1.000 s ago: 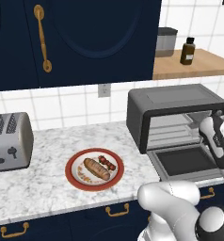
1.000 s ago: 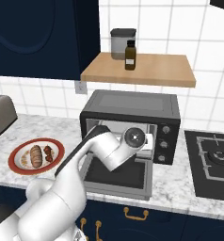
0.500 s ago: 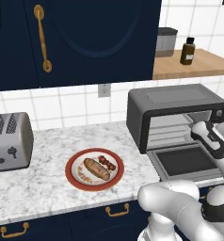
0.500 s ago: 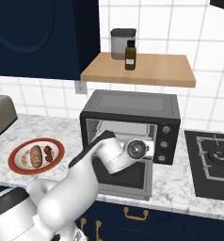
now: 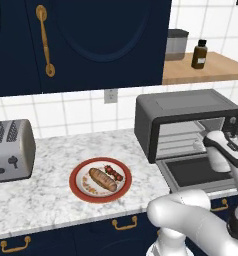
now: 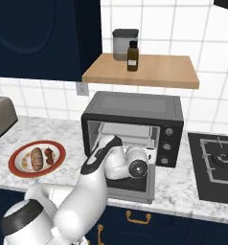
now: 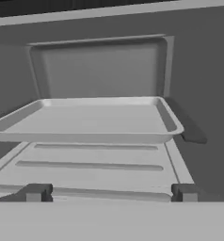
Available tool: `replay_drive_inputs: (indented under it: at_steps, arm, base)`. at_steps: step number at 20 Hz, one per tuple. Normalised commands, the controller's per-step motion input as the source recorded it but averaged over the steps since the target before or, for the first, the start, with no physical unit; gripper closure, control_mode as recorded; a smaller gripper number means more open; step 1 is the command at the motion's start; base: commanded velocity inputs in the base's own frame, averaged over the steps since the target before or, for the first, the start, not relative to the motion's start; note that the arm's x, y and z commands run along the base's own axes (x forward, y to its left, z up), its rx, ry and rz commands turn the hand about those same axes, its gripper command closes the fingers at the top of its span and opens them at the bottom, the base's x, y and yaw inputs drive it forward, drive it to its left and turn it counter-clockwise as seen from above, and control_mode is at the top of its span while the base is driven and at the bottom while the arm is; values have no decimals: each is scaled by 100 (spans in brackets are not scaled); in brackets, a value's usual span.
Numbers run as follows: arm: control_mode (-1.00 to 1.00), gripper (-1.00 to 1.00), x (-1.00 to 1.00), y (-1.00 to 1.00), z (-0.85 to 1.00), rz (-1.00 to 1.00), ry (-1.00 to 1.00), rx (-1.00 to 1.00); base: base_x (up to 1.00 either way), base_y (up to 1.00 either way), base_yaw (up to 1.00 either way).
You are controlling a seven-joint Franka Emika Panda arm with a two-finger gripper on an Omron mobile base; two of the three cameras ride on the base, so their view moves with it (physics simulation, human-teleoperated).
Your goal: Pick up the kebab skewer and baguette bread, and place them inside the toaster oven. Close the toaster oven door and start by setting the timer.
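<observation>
Pincer (image 7: pixel 109 193): spread wide, nothing in it, facing the toaster oven (image 5: pixel 188 122) cavity.
Door (image 5: pixel 193 170): folded down flat.
Baguette bread (image 5: pixel 102 179): on plate (image 5: pixel 77 185), kebab skewer (image 5: pixel 113 173) at its 2 o'clock.

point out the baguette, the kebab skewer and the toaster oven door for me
baguette bread (image 5: pixel 102 179), left base view, middle of the loaf's crust
kebab skewer (image 5: pixel 113 173), left base view, one of the red chunks
toaster oven door (image 5: pixel 191 171), left base view, dark glass of the opened-down panel

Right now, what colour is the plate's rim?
Red rim on the plate, cream middle; clearest in the left base view.
</observation>
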Motion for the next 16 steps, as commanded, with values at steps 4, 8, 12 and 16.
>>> replay_drive_inputs:
  at_steps: [4, 8, 12, 16]
  arm:
    - [-100, -100, 8, 0, 48, -3, -7, 7]
    - [-100, -100, 15, 0, 16, -3, 0, 1]
    - [-100, -100, 26, 0, -3, 0, -7, 0]
    - [-100, -100, 23, 0, -3, 0, -5, 0]
  base:
    - [0, 0, 0]
    - [0, 0, 0]
    - [0, 0, 0]
    - [0, 0, 0]
